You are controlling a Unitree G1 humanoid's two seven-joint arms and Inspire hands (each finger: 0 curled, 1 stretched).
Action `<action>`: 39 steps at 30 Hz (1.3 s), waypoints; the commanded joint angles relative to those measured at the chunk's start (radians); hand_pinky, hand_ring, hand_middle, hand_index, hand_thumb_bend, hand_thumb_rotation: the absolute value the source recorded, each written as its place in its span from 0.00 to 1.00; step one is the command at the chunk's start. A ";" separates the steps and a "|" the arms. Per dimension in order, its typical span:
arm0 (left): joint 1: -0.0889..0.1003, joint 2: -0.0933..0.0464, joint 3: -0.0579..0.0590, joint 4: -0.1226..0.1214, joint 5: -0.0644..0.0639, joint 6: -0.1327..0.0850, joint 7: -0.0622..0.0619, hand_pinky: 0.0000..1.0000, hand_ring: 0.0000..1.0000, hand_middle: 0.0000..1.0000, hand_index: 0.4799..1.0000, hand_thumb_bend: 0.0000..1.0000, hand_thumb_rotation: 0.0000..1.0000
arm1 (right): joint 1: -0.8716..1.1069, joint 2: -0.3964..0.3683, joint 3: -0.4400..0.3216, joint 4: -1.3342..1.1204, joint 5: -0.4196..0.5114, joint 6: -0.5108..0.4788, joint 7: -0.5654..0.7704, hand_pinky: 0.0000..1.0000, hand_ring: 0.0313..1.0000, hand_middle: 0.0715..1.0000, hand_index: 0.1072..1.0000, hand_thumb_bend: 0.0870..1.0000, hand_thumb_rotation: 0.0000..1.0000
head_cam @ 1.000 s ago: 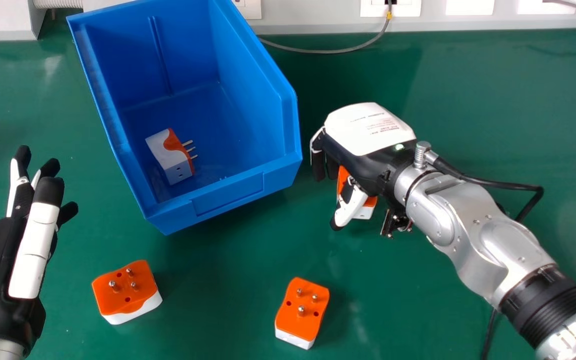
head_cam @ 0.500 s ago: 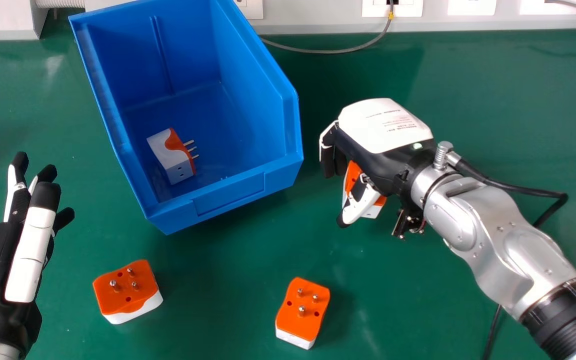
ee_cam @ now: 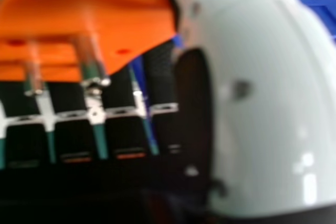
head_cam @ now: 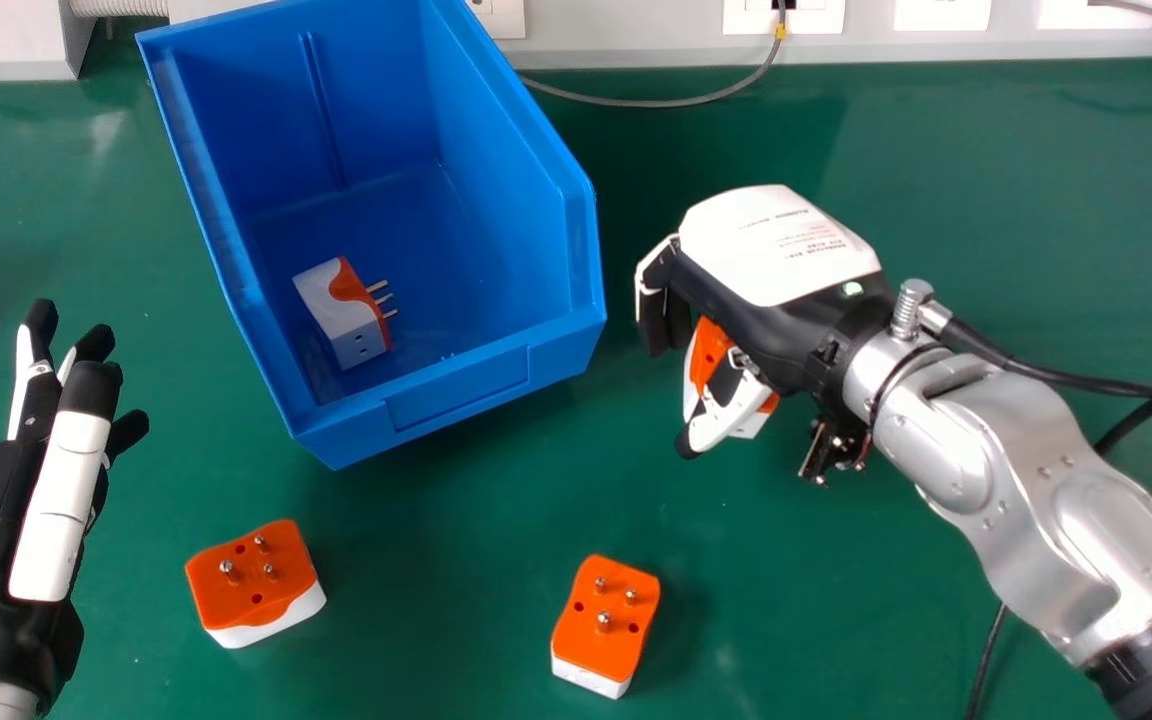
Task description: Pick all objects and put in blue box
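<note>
My right hand (head_cam: 781,250) is just right of the blue box (head_cam: 456,375) in the head view, its fingers and thumb curled round an orange and white adapter (head_cam: 712,352). In the right hand view the held adapter (ee_cam: 126,19) shows its metal pins, beside the thumb of my right hand (ee_cam: 262,98). One adapter (head_cam: 341,312) lies on its side inside the box. Two more rest on the table, pins up: one (head_cam: 254,580) below the box, another (head_cam: 604,625) farther right. My left hand (head_cam: 56,500) stays at the left edge, fingers straight and empty.
The green table (head_cam: 456,560) runs back to a pale wall panel with sockets (head_cam: 811,18). A grey cable (head_cam: 636,102) curves from a socket behind the box. A black cable (head_cam: 1066,377) loops along my right forearm.
My right hand has risen a little, with the adapter still held, and its forearm has swung rightward. The left hand has shifted only slightly.
</note>
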 commanded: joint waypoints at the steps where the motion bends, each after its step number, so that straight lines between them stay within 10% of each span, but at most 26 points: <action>1: -0.008 0.011 0.010 -0.008 -0.006 -0.022 -0.002 0.93 0.99 0.99 1.00 0.87 0.95 | 0.022 -0.026 -0.039 -0.101 0.019 -0.010 0.018 0.37 0.44 0.47 0.40 0.45 0.00; 20: -0.030 0.010 0.006 0.006 -0.002 -0.020 0.002 0.93 0.99 0.99 1.00 0.87 0.94 | 0.155 -0.052 -0.074 -0.509 0.097 -0.089 0.235 0.34 0.42 0.48 0.42 0.45 0.00; 39: -0.036 0.008 -0.008 0.006 0.007 -0.014 0.014 0.92 0.98 0.99 1.00 0.85 0.93 | 0.037 0.180 0.004 -0.401 0.116 -0.159 0.168 0.34 0.40 0.46 0.41 0.45 0.00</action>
